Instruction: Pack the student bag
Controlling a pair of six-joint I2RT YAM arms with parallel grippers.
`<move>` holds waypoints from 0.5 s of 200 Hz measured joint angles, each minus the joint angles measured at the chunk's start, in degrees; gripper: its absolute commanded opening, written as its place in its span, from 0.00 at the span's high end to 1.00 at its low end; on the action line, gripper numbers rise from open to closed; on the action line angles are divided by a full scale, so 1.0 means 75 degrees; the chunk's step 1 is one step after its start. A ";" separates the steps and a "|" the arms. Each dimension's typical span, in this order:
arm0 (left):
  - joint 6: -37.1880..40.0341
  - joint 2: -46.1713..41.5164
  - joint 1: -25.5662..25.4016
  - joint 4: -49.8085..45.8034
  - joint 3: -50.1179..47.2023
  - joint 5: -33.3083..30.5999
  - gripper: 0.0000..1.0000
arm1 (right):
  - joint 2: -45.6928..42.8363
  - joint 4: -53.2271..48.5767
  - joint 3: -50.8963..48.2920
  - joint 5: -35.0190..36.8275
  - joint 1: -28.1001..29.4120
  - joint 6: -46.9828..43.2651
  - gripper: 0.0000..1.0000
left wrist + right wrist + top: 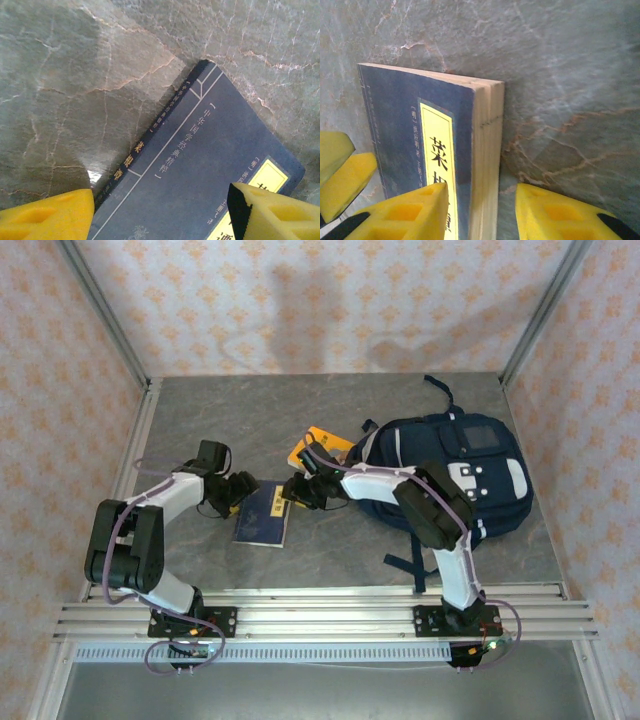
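Note:
The student bag, a navy backpack with white patches, lies flat at the right of the table. A dark blue book with a yellow title label lies left of it. My left gripper hangs open over the book's spine corner; one yellow finger is over the table, the other over the cover. My right gripper stands open astride the book's page edge. One of its fingers is over the cover, the other beside the pages, with gaps on both sides.
A yellow flat item lies on the marble table between the right gripper and the bag. Patterned walls close the table on three sides. A metal rail runs along the near edge. The left gripper's fingers show near the book's far side.

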 measured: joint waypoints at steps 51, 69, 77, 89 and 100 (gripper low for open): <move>0.0149 0.0189 -0.0122 0.0000 0.0003 0.0009 0.29 | 0.0221 -0.0420 0.0452 -0.0047 0.0044 -0.0373 0.62; 0.0149 0.0172 -0.0175 0.0000 0.0000 -0.0017 0.29 | 0.0297 -0.0726 0.0670 -0.0041 0.0044 -0.0627 0.62; 0.0143 0.0134 -0.0210 0.0012 -0.0015 -0.0015 0.29 | 0.0341 -0.0892 0.0787 -0.0044 0.0044 -0.0752 0.62; 0.0111 0.0035 -0.0318 0.0041 -0.0125 -0.0015 0.29 | 0.0423 -0.1148 0.0982 -0.0047 0.0044 -0.0933 0.62; 0.0067 -0.0134 -0.0399 0.0143 -0.0306 -0.0009 0.29 | 0.0463 -0.1309 0.1093 -0.0055 0.0041 -0.1070 0.62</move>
